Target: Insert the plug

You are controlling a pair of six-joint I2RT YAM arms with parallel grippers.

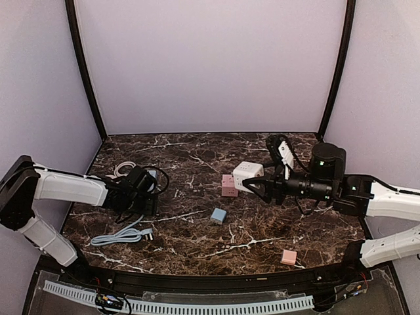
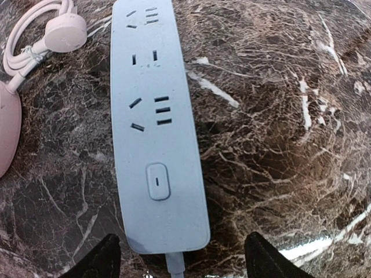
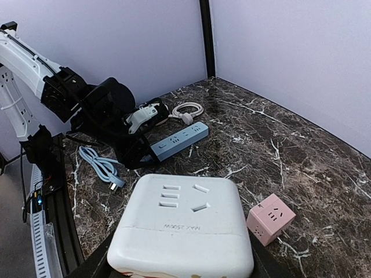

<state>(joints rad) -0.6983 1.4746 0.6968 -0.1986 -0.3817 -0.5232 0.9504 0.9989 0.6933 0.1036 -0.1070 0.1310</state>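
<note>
A light blue power strip lies on the marble table, also seen in the right wrist view. My left gripper is open just above its cord end; its fingertips stand wide on either side without touching. The strip's blue cable ends in a three-pin plug, lying loose on the table near the front left. My right gripper is shut on a white cube socket and holds it above the table at centre right.
A pink cube socket sits just left of the white cube. A small blue cube lies at centre and a small pink block at front right. A coiled white cable with a round plug lies at the far left.
</note>
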